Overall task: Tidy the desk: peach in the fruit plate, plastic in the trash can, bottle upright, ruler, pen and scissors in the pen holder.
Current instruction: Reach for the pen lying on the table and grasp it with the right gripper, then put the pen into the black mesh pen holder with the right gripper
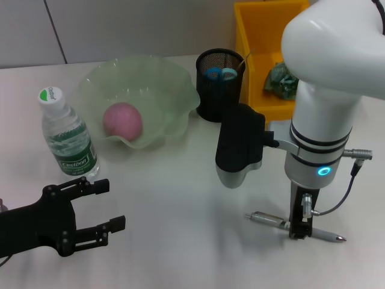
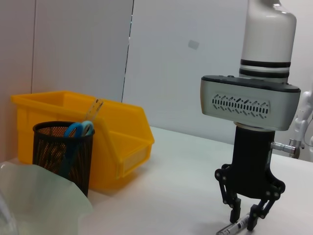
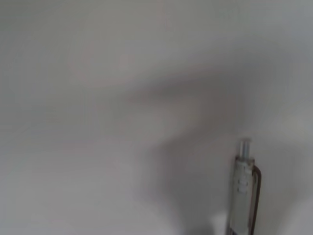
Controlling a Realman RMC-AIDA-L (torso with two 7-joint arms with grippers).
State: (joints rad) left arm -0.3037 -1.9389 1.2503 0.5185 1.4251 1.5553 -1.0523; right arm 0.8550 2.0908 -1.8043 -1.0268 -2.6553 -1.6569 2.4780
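Head view: a pale green fruit plate (image 1: 174,84) holds the pink peach (image 1: 123,120). Beside it a black mesh pen holder (image 1: 219,90) contains blue-handled scissors (image 1: 219,73) and a clear ruler (image 1: 246,57). Behind that, the yellow bin (image 1: 255,36) has crumpled green plastic (image 1: 280,81) inside. A water bottle (image 1: 67,135) stands upright near the plate. On the white bench (image 1: 174,229) the right gripper (image 1: 299,232) points straight down, its fingers set either side of the silver pen (image 1: 267,219), which lies flat on the bench. The left gripper (image 1: 105,208) hovers low at the near left, fingers spread wide and empty.

Left wrist view: the pen holder (image 2: 62,154) shows the scissors (image 2: 78,129) and ruler (image 2: 94,108) sticking up, with the yellow bin (image 2: 122,137) just behind. The right gripper (image 2: 243,221) straddles the pen (image 2: 234,228), fingers partly closed around it.

Right wrist view: only the pen (image 3: 243,196), clip end showing, lies on the bench (image 3: 98,122).
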